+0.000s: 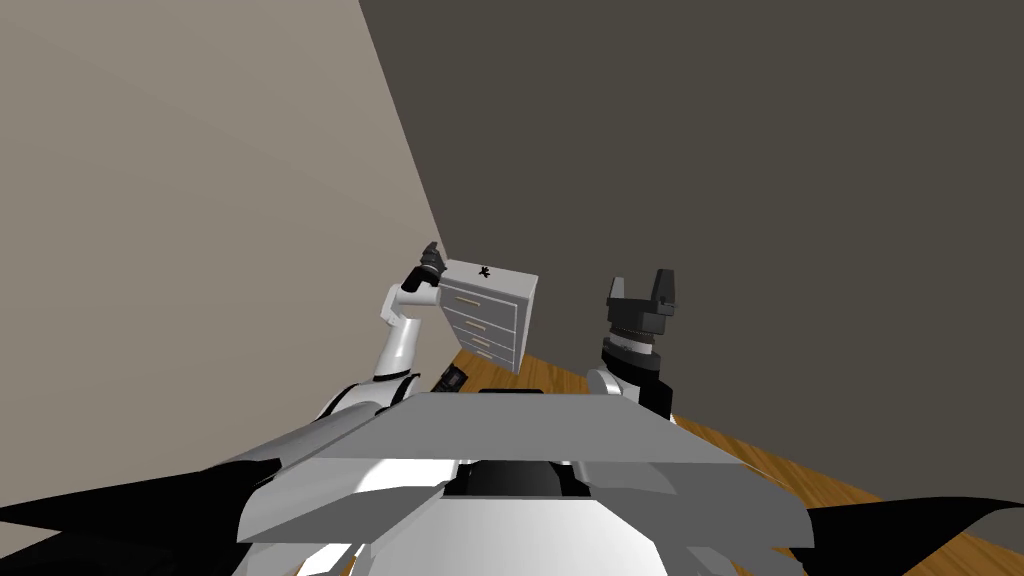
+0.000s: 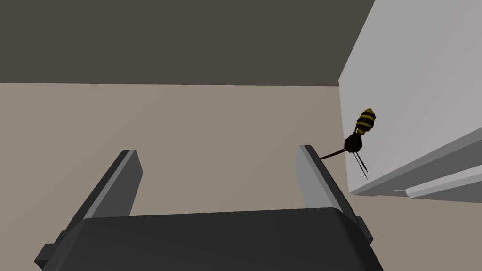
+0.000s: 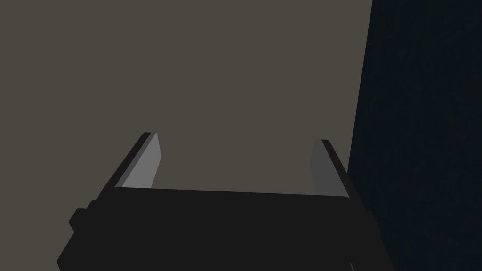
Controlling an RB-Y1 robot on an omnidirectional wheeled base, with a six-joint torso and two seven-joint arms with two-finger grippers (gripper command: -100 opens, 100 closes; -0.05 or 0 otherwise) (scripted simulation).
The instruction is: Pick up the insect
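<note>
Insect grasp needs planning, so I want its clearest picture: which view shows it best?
The left wrist view: the insect shows its yellow-and-black stripes and legs on the white dresser, outside the open left pincer. The head view gives a dark speck on the dresser top. The right wrist view looks along the open right pincer, elsewhere.

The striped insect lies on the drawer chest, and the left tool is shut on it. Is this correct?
No. The left wrist view shows the left tool open; the striped insect lies on the drawer chest just outside its fingers.
</note>
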